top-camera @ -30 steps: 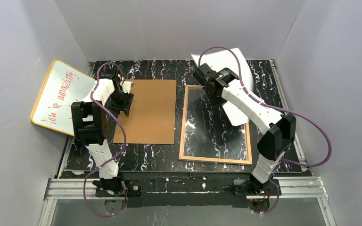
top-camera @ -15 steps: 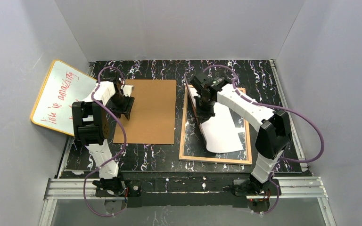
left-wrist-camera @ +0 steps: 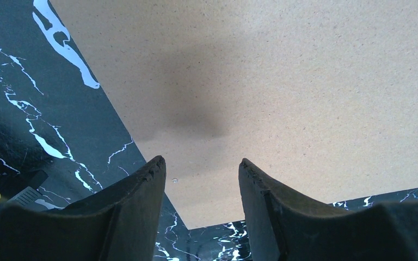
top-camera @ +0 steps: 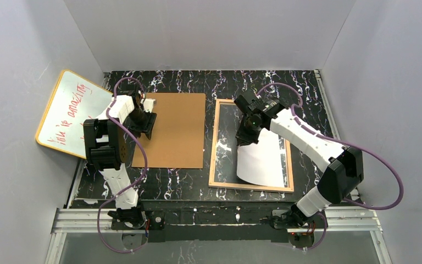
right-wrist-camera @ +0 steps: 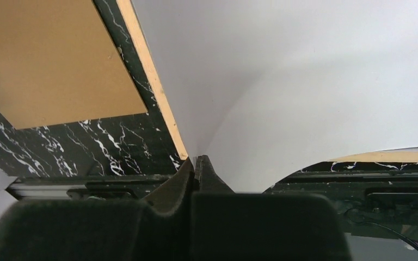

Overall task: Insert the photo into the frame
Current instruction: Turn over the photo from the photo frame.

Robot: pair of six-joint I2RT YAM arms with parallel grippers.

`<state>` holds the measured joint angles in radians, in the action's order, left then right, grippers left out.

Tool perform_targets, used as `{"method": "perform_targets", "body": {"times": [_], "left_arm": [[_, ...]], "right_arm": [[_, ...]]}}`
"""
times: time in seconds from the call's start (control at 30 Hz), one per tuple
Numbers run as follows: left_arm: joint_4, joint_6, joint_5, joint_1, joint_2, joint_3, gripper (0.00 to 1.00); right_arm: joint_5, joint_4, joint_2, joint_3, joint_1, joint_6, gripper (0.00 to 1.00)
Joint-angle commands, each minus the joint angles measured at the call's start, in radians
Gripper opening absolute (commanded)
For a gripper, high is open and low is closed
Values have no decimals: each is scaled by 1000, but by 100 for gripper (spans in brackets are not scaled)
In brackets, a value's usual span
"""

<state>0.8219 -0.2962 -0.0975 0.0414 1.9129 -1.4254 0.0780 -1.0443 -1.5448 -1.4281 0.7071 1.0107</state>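
Note:
The frame (top-camera: pixel 214 148) lies flat on the right of the table, tan wood side up. Over its right half hangs the photo (top-camera: pixel 262 162), white back up, curving down to the frame's near edge. My right gripper (top-camera: pixel 244 138) is shut on the photo's left edge, above the frame's middle. The right wrist view shows the closed fingertips (right-wrist-camera: pixel 202 163) pinching the white photo (right-wrist-camera: pixel 305 81), with the frame's tan rail (right-wrist-camera: pixel 152 81) running beside it. My left gripper (top-camera: pixel 147 127) stands open and empty over the brown backing board's left edge; in its wrist view the left gripper (left-wrist-camera: pixel 201 168) straddles a board corner.
The brown backing board (top-camera: pixel 173 129) lies left of the frame, also visible as the board (left-wrist-camera: pixel 305 81) and the board (right-wrist-camera: pixel 49 60). An orange-rimmed whiteboard (top-camera: pixel 68 113) with red writing leans at the left wall. Grey walls enclose the black marbled table (top-camera: pixel 192 184).
My right gripper carried the photo from the back right corner across and down over the frame; the sheet now drapes onto the frame's right half. The left arm stayed still.

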Motion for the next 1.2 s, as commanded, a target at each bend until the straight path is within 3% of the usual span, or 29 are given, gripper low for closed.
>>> {"method": "perform_targets", "body": {"times": [0.0,0.23,0.47,1.17], "left_arm": [[19,-11,-11,-3,-64,10,50],[22,-12,-5,-2,-64,6,50],[22,-11,-3,-2,-59,4,50],[35,-19,5,-2,-60,-3,52]], "right_arm": [[87,17,-11,2,-4,76,1],[158,-27,-84,-47,-3,-14,1],[123,32,-96,-21,-4,-158,1],[80,37,-131,6,1,-242,1]]}}
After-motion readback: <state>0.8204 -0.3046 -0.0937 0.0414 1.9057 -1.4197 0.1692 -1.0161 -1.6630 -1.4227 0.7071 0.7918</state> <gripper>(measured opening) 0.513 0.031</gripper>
